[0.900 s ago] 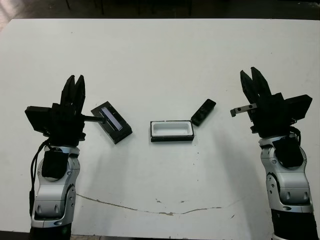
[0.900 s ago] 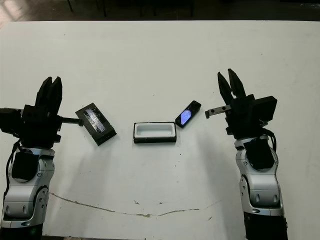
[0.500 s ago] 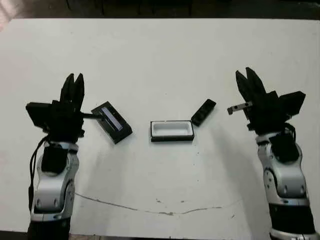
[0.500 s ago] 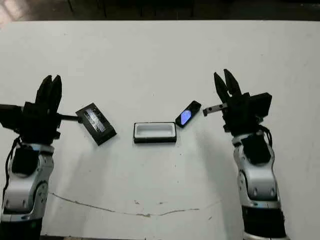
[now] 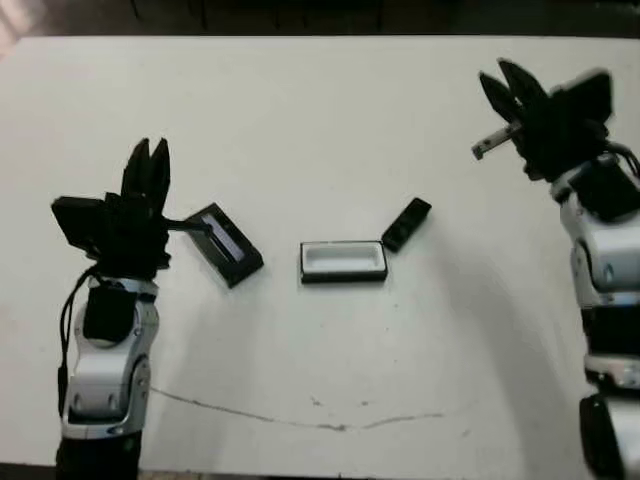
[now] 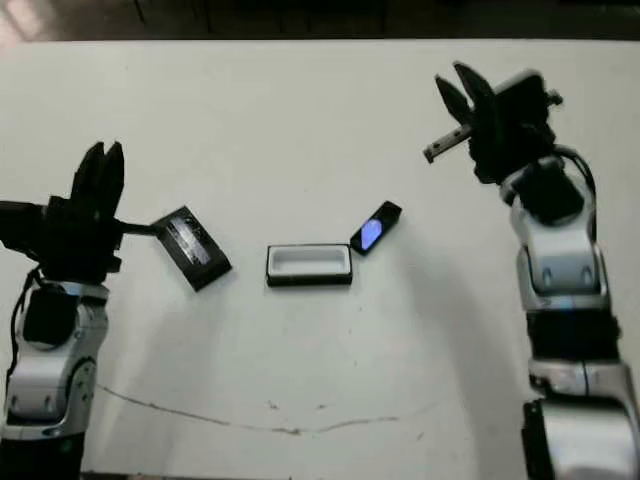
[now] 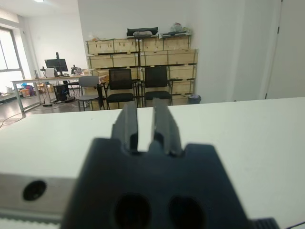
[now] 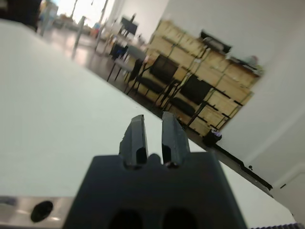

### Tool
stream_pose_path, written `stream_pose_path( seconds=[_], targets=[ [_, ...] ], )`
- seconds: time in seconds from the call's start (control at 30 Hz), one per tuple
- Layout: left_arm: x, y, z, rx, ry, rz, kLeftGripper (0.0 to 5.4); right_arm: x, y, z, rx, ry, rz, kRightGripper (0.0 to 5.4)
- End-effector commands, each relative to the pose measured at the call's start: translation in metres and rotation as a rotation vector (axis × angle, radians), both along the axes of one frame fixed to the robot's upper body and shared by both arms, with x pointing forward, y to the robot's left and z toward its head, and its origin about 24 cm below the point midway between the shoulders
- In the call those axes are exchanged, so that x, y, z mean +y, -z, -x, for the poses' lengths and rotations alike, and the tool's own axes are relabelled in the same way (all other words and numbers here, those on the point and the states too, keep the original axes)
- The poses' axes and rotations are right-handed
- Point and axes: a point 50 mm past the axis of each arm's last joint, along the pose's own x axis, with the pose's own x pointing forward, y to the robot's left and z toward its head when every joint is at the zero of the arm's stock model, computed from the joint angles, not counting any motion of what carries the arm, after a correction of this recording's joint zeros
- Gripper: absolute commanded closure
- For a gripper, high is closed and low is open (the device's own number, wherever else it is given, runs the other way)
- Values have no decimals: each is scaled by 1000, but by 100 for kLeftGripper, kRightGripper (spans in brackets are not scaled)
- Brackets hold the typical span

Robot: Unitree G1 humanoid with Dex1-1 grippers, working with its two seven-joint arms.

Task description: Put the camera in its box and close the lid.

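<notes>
Right gripper (image 6: 455,92) rose and swung away, fingers slightly parted, empty.
Camera (image 6: 375,229) lay slantwise at box's (image 6: 309,265) right end, nearer right arm; left gripper (image 5: 148,165) nearly closed.

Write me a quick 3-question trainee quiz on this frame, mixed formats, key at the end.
1. True or false: the camera already lies inside the box.
2. Multiple choice: which task item lies nearest the left hand? A) the camera B) the box C) the lid
3. Short answer: is the right hand holding anything?

Key
1. False. The camera lies on the table by the box's right end, and the box's white lining shows bare.
2. C. The lid lies between the left hand and the box.
3. No. It is raised over the far right of the table, away from all three items, fingers slightly apart with nothing between them.
</notes>
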Motion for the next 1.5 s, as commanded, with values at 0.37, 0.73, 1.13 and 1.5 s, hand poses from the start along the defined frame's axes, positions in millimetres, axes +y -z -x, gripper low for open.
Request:
stream_pose_path(
  seconds=[0.37, 0.73, 1.13, 1.5],
  targets=[
    [-2, 4, 2, 24, -17, -6, 539, 30, 0, -44, 307, -130, 429, 540],
    [-3, 5, 3, 17, -17, -7, 539, 50, 18, -46, 491, -200, 539, 540],
    [-4, 8, 6, 15, -30, -3, 539, 36, 60, -30, 674, -294, 690, 540],
    [-4, 11, 6, 17, -21, 7, 539, 28, 75, -19, 708, -360, 731, 540]
  ],
)
